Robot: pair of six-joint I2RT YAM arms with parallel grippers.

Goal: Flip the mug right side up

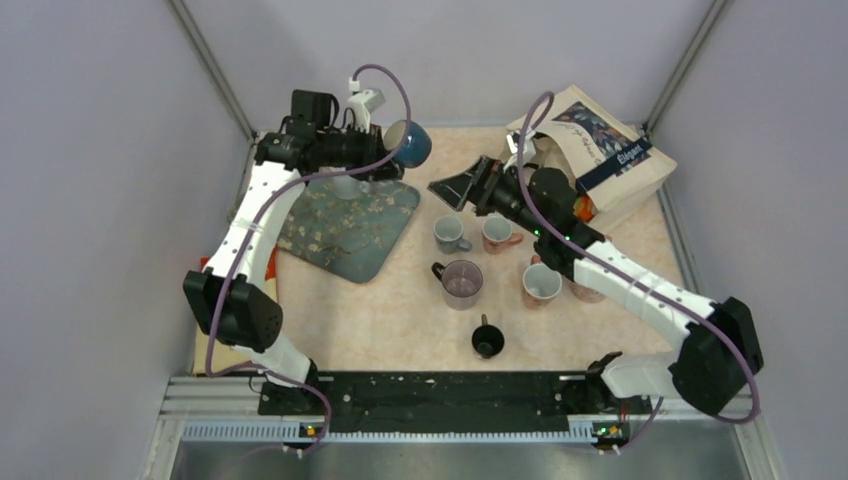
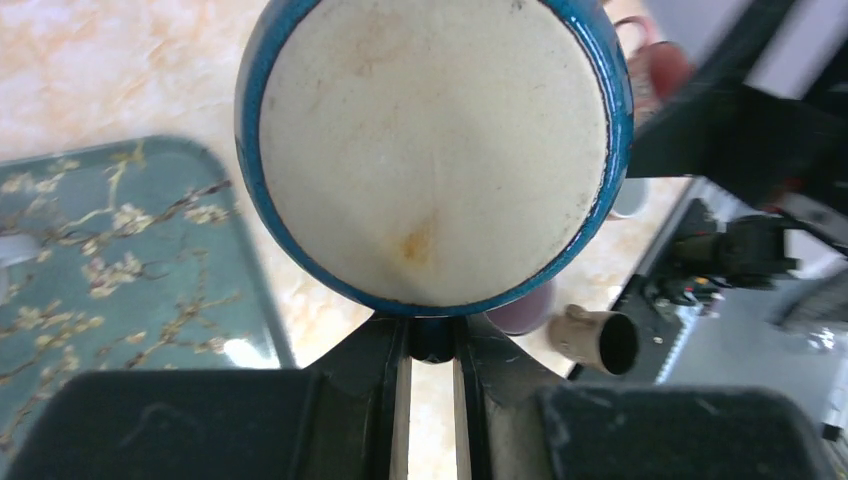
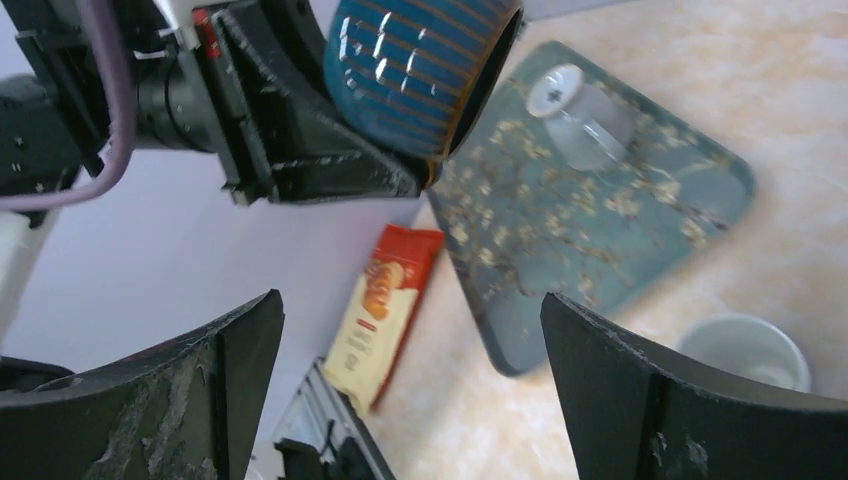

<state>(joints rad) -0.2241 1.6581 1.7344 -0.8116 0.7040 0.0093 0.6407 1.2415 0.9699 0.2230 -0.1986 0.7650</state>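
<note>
Pale marbled tabletop (image 1: pixel 400 320) inside grey walls, with several cups standing on it. At the far side, the left gripper (image 2: pixel 430 350) holds a ribbed dark-blue glazed mug (image 1: pixel 410 143) in the air over a teal blossom-patterned tray (image 1: pixel 340 230). Its fingers are clamped on the mug's handle. The mug lies tilted, long axis roughly sideways, cream round face towards the left wrist. The right gripper (image 3: pixel 410 305) faces it nearby, jaws wide apart.

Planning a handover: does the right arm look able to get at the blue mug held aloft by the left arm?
Probably yes: the right gripper, jaws open, faces the blue mug with nothing between them.
</note>
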